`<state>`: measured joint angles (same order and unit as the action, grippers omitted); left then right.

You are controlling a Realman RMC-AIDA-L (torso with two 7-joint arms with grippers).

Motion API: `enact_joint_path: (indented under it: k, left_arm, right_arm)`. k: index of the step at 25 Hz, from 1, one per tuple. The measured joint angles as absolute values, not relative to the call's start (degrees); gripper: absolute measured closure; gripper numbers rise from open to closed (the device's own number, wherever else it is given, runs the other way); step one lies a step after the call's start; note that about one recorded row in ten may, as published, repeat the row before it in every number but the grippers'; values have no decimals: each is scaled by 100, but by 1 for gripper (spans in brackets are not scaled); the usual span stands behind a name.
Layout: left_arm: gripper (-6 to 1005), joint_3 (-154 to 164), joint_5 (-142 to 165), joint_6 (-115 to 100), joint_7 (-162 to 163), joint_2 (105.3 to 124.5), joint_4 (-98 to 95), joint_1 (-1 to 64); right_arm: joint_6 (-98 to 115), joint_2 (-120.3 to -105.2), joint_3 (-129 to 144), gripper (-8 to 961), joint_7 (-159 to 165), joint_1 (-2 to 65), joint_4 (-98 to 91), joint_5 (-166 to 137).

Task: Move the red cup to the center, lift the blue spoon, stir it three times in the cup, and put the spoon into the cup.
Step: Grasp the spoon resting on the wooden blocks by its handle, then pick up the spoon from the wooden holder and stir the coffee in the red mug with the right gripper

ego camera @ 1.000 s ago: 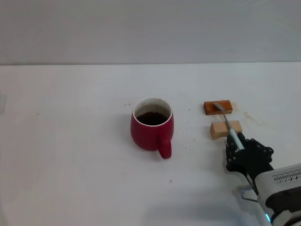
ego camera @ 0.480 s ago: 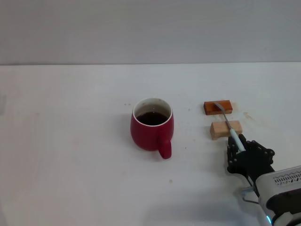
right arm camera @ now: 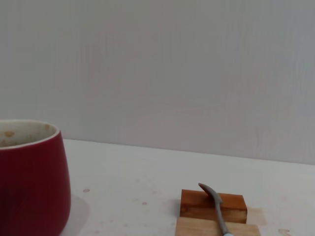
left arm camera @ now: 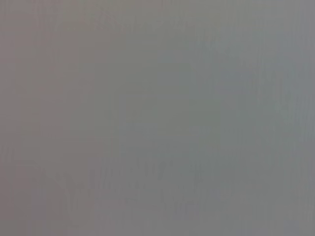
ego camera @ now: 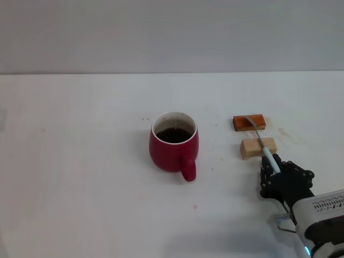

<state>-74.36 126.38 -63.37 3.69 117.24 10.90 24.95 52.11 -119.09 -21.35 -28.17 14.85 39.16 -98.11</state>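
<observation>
Head view: the right gripper (ego camera: 274,171) sits at the near right, closed on the blue spoon (ego camera: 262,145) lying across two blocks (ego camera: 258,146); the red cup (ego camera: 173,143) stands centre. Right wrist view: cup left, spoon on blocks

Right claw (ego camera: 275,171) at blue spoon (ego camera: 262,147) handle.

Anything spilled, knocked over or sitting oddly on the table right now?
Nothing stands out. The red cup is upright with its liquid inside; the blue spoon lies across the two blocks, handle end at the right end effector. Only faint specks mark the table.
</observation>
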Motion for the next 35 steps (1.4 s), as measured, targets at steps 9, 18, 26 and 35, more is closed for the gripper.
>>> enact_joint_path:
  k: [9,18,26,35]
  left_arm:
    - [135,-7436,12639,-6356,369,11725,1099,2479]
    - [135,-7436,12639,-6363,369,11725,1099,2478]
    - [135,-7436,12639,-6377,369,11730,1099,2478]
    - [135,-7436,12639,-6401,369,11741,1081,2479]
  right_arm:
    - [5212,-11909,-2136,784,-2820,1485,3910,-9814]
    - [5212,-11906,-2136,796,-2825,1503,3902,-9817]
    - [5172,-11900,-2135,807,-2837,1531,3902,-9832]
    - [5132,-11900,-2130,818,-2839,1539,3889,-9848]
